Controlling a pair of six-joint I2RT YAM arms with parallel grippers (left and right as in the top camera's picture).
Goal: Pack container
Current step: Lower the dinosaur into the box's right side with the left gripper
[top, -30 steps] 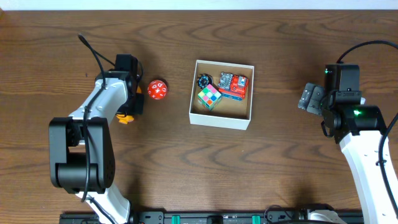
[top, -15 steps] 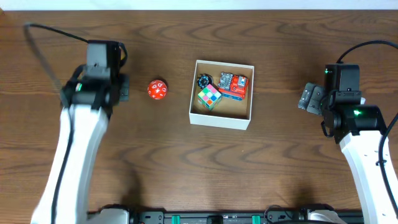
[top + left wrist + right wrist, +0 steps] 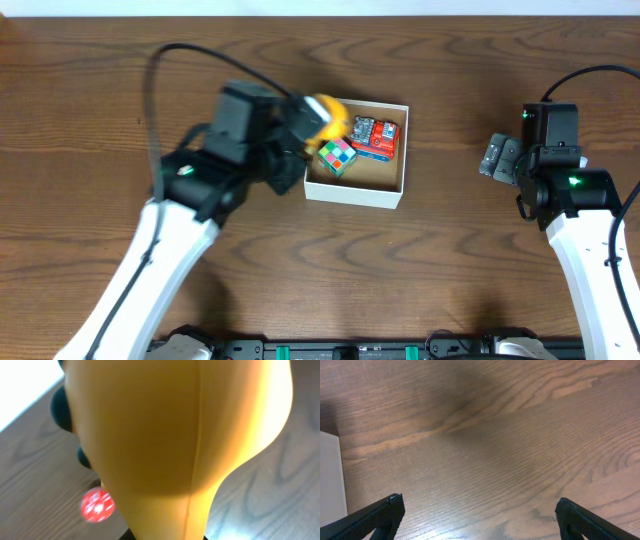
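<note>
I can read no word or number for certain in any of my views. The red ball under my left wrist camera carries white marks, perhaps numerals, but too blurred to make out. The red toy vehicle in the container bears print too small to read from overhead.

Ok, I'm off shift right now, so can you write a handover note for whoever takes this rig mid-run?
Left claw: shut on a smooth yellow-orange toy, over the far-left corner of the shallow white cardboard box.
Right claw: open, empty, over bare wooden table right of the box.
Done: multicoloured puzzle cube and red blocky toy lie in the box.
To do: drop the yellow toy in, then pack the red white-marked ball lying on the table outside.
</note>
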